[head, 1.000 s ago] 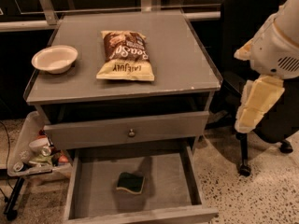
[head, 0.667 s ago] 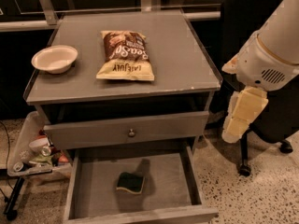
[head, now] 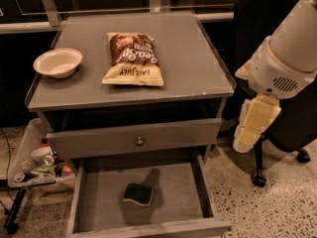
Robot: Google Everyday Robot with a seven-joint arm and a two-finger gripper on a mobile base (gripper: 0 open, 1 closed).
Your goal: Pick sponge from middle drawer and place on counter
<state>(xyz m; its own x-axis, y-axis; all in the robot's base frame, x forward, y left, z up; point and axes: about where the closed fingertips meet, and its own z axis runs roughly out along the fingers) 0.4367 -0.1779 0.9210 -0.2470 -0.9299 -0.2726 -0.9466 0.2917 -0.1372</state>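
Note:
The sponge (head: 137,194), dark green over yellow, lies flat on the bottom of the middle drawer (head: 99,205), which is pulled out at the foot of the cabinet. The counter (head: 193,58) is the grey top above it. My white arm comes in from the upper right. The cream-coloured gripper (head: 251,127) hangs beside the cabinet's right edge, about level with the upper drawer front. It is above and to the right of the sponge, well apart from it, and holds nothing that I can see.
A brown-and-yellow chip bag (head: 132,58) lies mid-counter and a white bowl (head: 58,62) at its left. A shut drawer front with a round knob (head: 139,141) sits above the open drawer. A black office chair (head: 270,133) stands right. A cluttered tray (head: 34,165) sits low left.
My arm and gripper have moved down and to the left, closer to the cabinet's right side. The sponge, bag and bowl have not moved.

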